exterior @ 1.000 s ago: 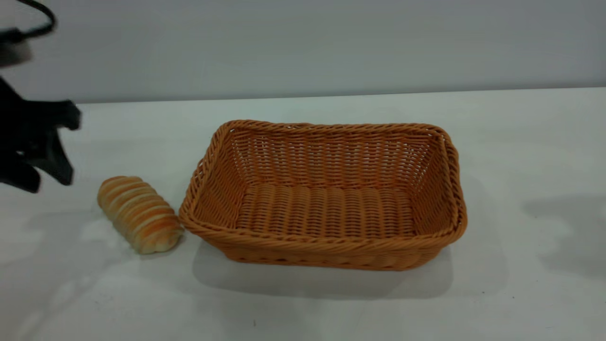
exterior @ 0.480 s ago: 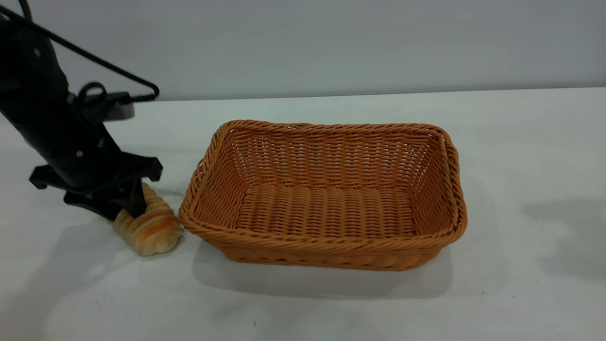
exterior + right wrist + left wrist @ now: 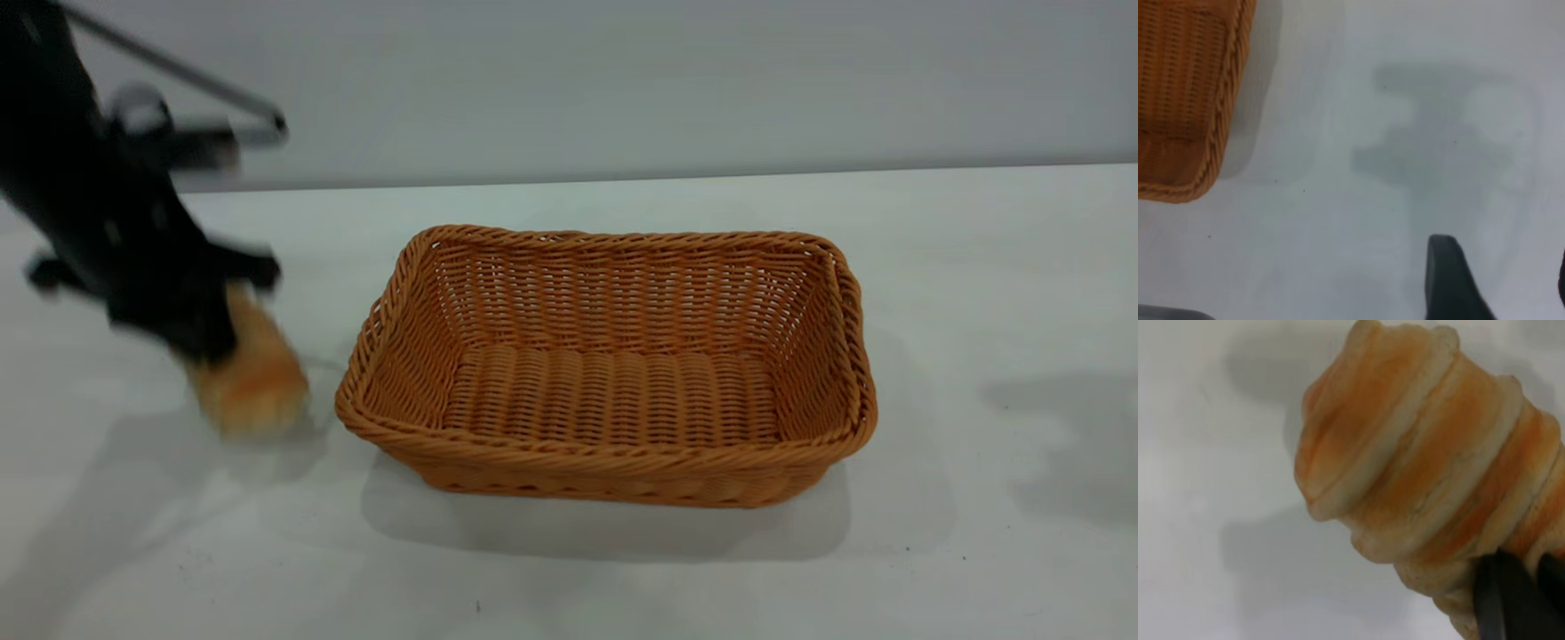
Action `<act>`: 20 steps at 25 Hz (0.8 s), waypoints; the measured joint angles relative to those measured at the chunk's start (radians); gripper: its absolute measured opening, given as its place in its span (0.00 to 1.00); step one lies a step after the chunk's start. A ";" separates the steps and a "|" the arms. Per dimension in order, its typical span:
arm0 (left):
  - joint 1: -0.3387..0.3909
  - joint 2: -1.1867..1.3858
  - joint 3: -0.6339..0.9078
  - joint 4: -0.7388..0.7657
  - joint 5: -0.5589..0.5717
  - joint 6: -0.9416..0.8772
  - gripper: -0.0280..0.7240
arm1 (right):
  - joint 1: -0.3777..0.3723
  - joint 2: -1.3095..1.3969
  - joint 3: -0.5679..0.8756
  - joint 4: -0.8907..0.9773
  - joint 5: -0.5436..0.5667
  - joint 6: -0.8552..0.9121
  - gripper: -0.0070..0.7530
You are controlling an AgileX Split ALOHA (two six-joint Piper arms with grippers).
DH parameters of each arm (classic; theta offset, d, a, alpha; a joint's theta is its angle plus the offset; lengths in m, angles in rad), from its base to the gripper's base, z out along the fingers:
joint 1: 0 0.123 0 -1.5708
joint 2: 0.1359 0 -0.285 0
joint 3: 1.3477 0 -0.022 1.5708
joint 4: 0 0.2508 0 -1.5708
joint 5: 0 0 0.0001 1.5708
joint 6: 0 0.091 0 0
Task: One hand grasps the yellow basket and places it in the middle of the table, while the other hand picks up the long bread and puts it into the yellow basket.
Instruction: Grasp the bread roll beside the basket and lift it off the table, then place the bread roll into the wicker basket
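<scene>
The long bread point(image 3: 253, 382), ridged gold and cream, hangs just above the table point(image 3: 569, 587) to the left of the yellow basket point(image 3: 613, 462), held in my left gripper point(image 3: 209, 342), which is shut on its far end. In the left wrist view the bread point(image 3: 1425, 467) fills the upper right of the picture, with a black finger point(image 3: 1501, 603) pressed into it. The basket stands empty in the middle of the table. My right gripper point(image 3: 1505, 283) does not show in the exterior view; in its wrist view it hovers open and empty over bare table beside a corner of the basket point(image 3: 1185, 100).
The grey wall runs behind the table's far edge point(image 3: 569, 178). My right arm's shadow point(image 3: 1067, 436) lies on the table to the right of the basket.
My left gripper came in from the left, came down on the bread and closed on it. It has now lifted the bread a little off the table. The basket has not moved.
</scene>
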 joint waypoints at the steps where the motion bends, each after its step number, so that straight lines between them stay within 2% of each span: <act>1: -0.004 -0.049 0.000 0.000 -0.002 0.004 0.07 | 0.000 0.000 0.000 0.000 0.000 0.000 0.57; 6: -0.082 -0.196 0.000 0.000 -0.063 0.046 0.07 | 0.000 0.000 0.000 0.000 0.000 0.000 0.57; 13: -0.295 -0.128 0.000 -0.063 -0.131 0.029 0.07 | 0.000 0.000 0.000 0.001 0.000 0.000 0.57; 17: -0.345 -0.064 0.000 -0.115 -0.174 -0.045 0.10 | 0.000 0.000 0.000 0.001 0.000 0.000 0.57; 20: -0.354 -0.026 0.000 -0.124 -0.173 -0.058 0.19 | 0.000 0.000 0.000 0.002 0.000 0.000 0.57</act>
